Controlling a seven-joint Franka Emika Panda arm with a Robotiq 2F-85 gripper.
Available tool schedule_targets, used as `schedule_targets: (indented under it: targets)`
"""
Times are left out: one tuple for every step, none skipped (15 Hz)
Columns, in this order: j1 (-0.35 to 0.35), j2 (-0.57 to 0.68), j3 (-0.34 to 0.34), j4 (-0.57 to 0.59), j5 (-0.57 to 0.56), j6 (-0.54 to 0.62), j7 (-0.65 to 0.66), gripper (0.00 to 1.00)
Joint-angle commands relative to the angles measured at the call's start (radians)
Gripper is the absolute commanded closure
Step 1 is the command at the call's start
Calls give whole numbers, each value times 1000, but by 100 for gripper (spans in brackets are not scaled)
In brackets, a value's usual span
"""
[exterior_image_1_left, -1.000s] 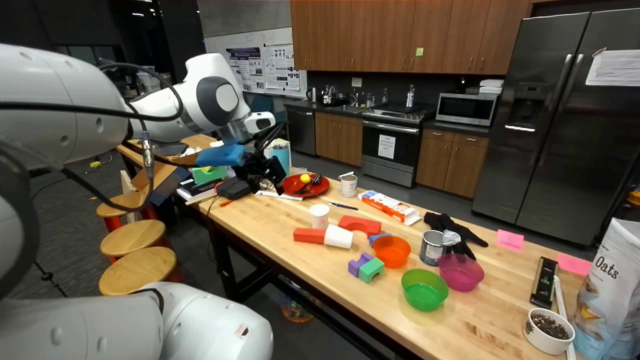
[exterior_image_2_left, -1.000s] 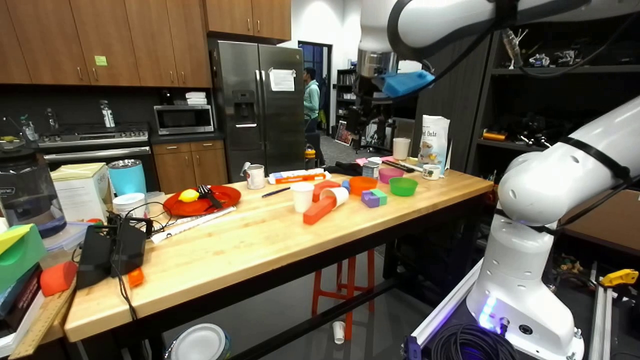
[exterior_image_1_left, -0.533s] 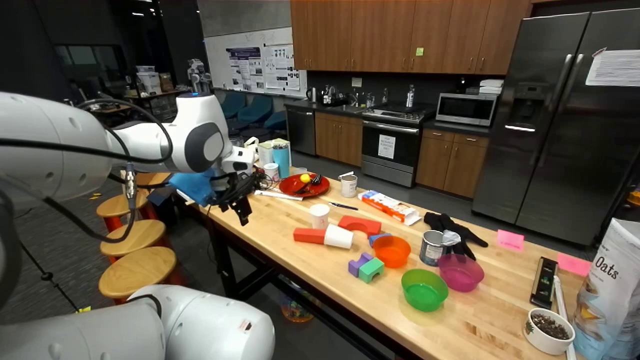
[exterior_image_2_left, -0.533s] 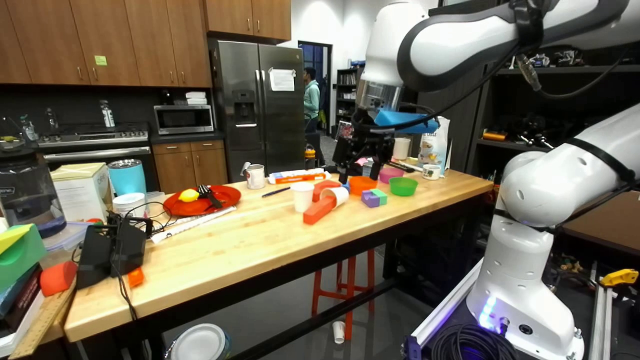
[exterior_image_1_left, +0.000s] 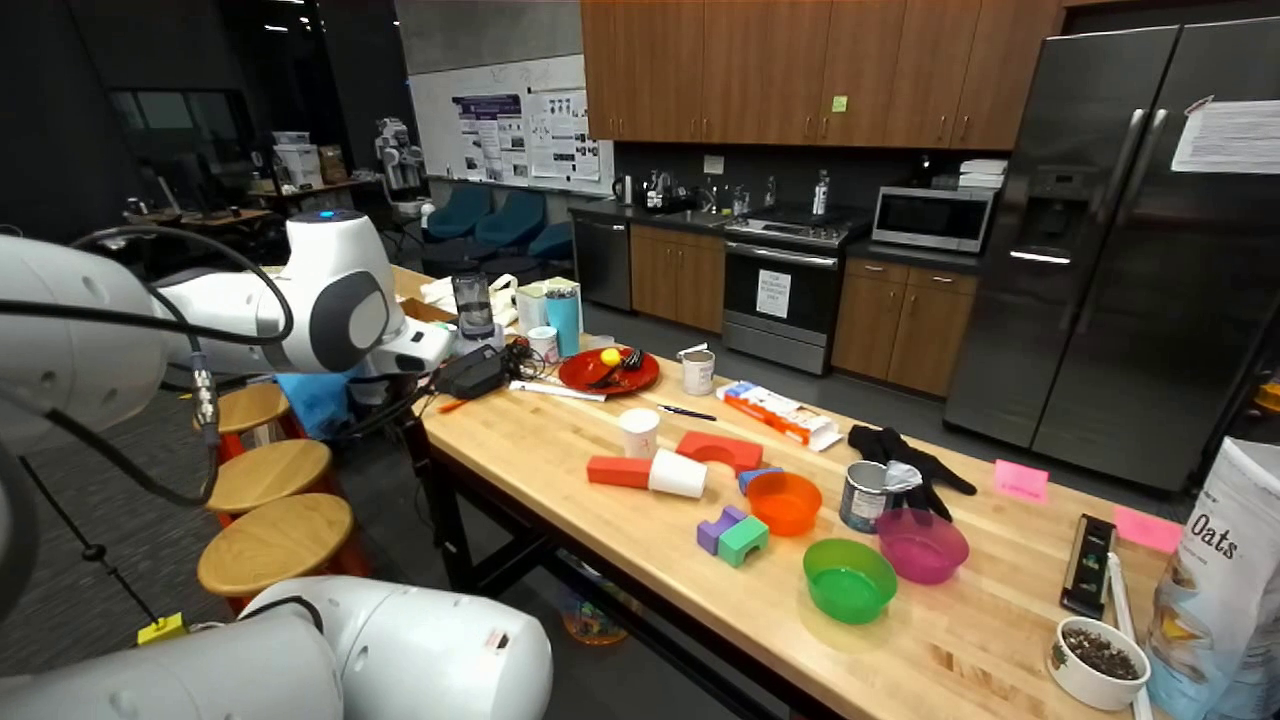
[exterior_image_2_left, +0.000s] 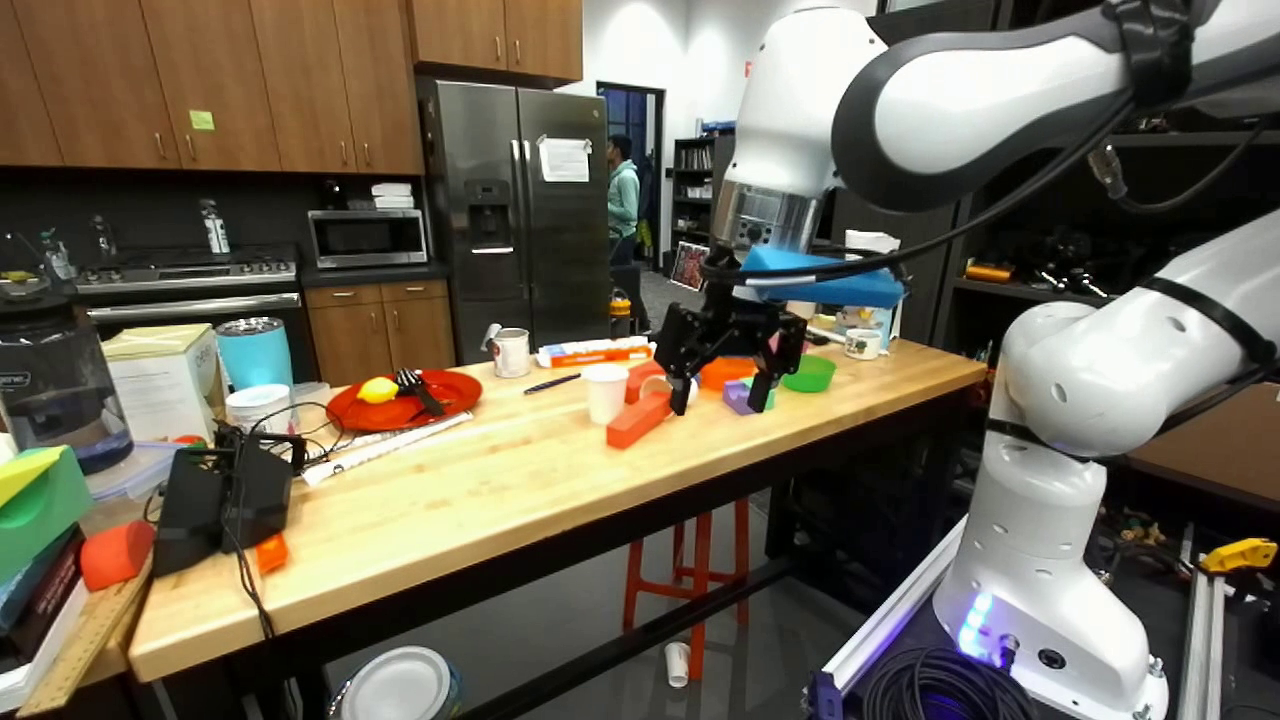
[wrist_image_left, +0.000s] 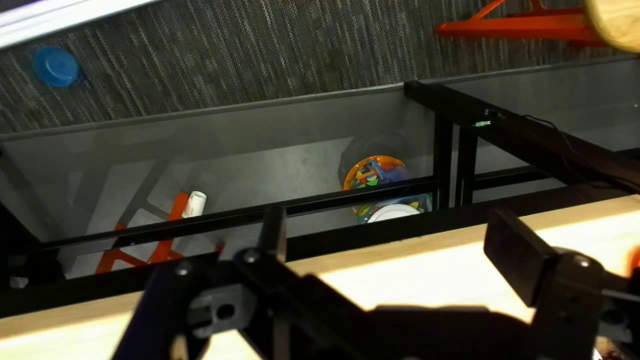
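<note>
My gripper (exterior_image_2_left: 720, 400) is open and empty, pointing down. In the wrist view (wrist_image_left: 395, 245) its black fingers stand wide apart, with the bright wooden table (wrist_image_left: 410, 280) and its edge between them. In an exterior view it hangs in front of a red block (exterior_image_2_left: 640, 420) and a purple block (exterior_image_2_left: 740, 397), apparently touching neither. In an exterior view the fingers are hard to make out beyond the table's end. An upright white cup (exterior_image_1_left: 639, 432), a tipped white cup (exterior_image_1_left: 677, 473), a red arch (exterior_image_1_left: 720, 450) and a green block (exterior_image_1_left: 743, 541) stand on the table.
Orange (exterior_image_1_left: 785, 503), green (exterior_image_1_left: 849, 580) and pink (exterior_image_1_left: 922, 545) bowls stand on the table. A red plate (exterior_image_2_left: 455, 392) holds a lemon and fork. Black speakers (exterior_image_2_left: 262, 500) sit at one end. Stools (exterior_image_1_left: 275, 545) and a toy bin (wrist_image_left: 352, 175) are below.
The arm has swung left in an exterior view, away from above the speakers, and the gripper has come down. The gripper stays open. The things on the table have not moved.
</note>
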Motion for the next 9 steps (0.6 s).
schedule_targets:
  targets:
    - [22,-21,17,36,-5,-83,126,0]
    - [21,-22,22,54,-16,-118,154,0]
    - [17,-23,28,73,-32,-158,180,0]
    - [14,-24,33,89,-46,-190,196,0]
    - [12,-37,30,96,-65,-216,198,0]
    - [16,-71,14,82,-75,-208,184,0]
    - [22,-110,-12,55,-72,-180,166,0]
    - [16,-37,20,83,-62,-179,172,0]
    - [13,-54,13,81,-65,-179,171,0]
